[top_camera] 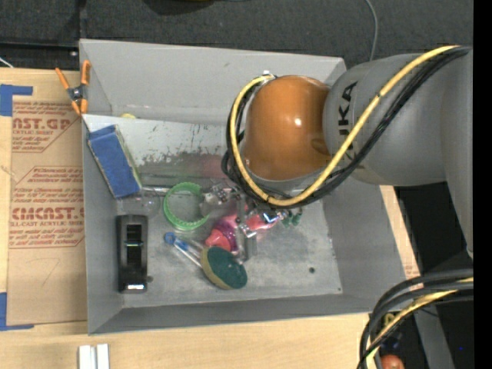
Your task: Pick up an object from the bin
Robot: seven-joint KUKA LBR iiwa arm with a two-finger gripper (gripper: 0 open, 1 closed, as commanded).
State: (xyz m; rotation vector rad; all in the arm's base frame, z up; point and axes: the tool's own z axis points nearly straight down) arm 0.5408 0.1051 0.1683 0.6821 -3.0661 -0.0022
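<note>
Scuffed grey metal bin [207, 75]; glossy orange-domed arm [288, 137] over its middle; blue rectangular block [113, 160] at the left wall; black boxy dispenser [132, 252]; translucent green ring [184, 207]; matt dark-green disc [225, 269]; pink rounded lump [221, 235] mid-bin, just beside the claw [247, 237]; spread or pinched, cannot tell.

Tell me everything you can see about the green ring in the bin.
The green ring is a thin hoop, translucent and plastic-looking, with an open middle through which the grey floor of the bin shows. It lies flat near the middle of the floor and looks whole. A pink thing lies just to its lower right, close to its rim; whether they touch cannot be told. A blue block lies apart, to its upper left.
</note>
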